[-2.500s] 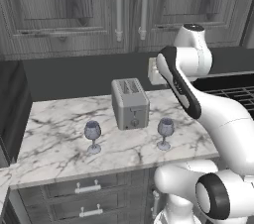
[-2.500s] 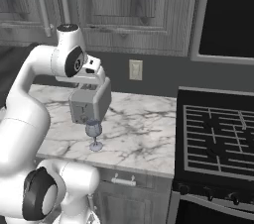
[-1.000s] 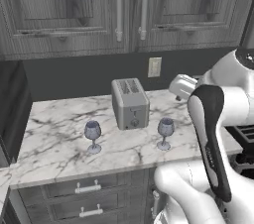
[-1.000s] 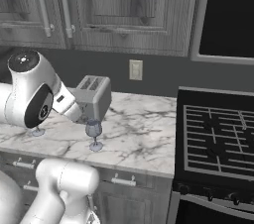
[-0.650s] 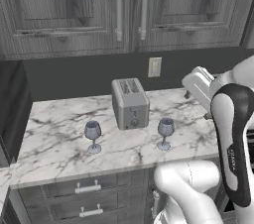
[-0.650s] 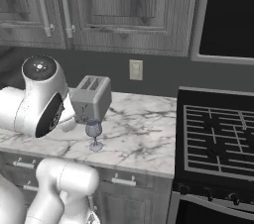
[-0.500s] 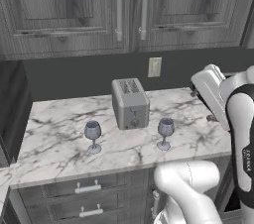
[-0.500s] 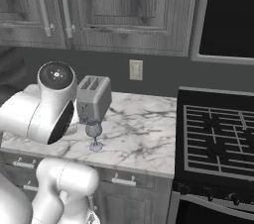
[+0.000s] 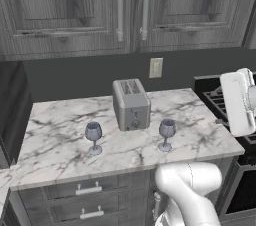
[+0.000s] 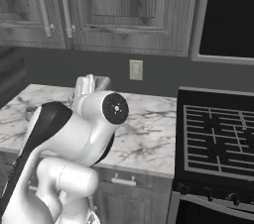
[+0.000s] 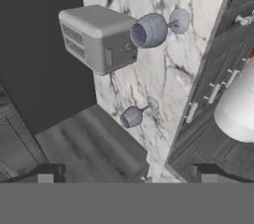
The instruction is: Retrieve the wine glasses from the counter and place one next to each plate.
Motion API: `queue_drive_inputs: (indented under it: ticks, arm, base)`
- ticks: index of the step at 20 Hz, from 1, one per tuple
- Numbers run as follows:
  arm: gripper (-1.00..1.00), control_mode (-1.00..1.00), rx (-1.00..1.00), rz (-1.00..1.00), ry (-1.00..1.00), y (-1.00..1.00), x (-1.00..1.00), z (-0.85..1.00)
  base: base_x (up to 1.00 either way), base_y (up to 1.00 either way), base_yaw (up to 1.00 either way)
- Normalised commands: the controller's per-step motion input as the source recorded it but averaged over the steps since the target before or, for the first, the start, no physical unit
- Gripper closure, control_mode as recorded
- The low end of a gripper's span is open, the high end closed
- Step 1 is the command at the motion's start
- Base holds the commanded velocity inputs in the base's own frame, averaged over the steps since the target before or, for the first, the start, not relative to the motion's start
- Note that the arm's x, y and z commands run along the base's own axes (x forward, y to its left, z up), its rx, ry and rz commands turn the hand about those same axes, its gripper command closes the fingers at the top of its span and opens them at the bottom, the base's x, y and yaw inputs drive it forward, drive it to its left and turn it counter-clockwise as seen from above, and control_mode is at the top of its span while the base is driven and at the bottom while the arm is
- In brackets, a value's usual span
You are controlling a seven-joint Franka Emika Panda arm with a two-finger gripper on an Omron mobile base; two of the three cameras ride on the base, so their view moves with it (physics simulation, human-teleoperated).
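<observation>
— Any lettering, label or number you can read here?

— None. The toaster (image 9: 131,104) near the counter's (image 9: 60,140) back edge has slots and a small knob, but no legible brand.

— And the wall outlet (image 9: 155,67) above that back edge?

— A blank plate, no marking legible.

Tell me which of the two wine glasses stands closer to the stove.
The wine glass in front of the toaster's right side, toward the stove. The other glass stands toward the counter's far left end.
</observation>
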Motion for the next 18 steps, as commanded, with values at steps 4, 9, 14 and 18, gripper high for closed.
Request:
queue_drive_inputs:
  ticks: [4, 9, 14, 18]
  arm:
    - [-1.00, -1.00, 0.25, 0.00, 0.30, -0.10, 0.01, -0.11]
    - [-1.00, -1.00, 0.25, 0.00, 0.34, -0.06, 0.13, -0.08]
    - [-1.00, -1.00, 0.21, 0.00, 0.17, -0.15, 0.12, -0.19]
    - [-1.00, -1.00, 0.14, 0.00, 0.01, -0.08, 0.13, -0.36]
  base:
    - [0.00, 0.00, 0.00]
    - [0.00, 0.00, 0.00]
    - [0.00, 0.00, 0.00]
    - [0.00, 0.00, 0.00]
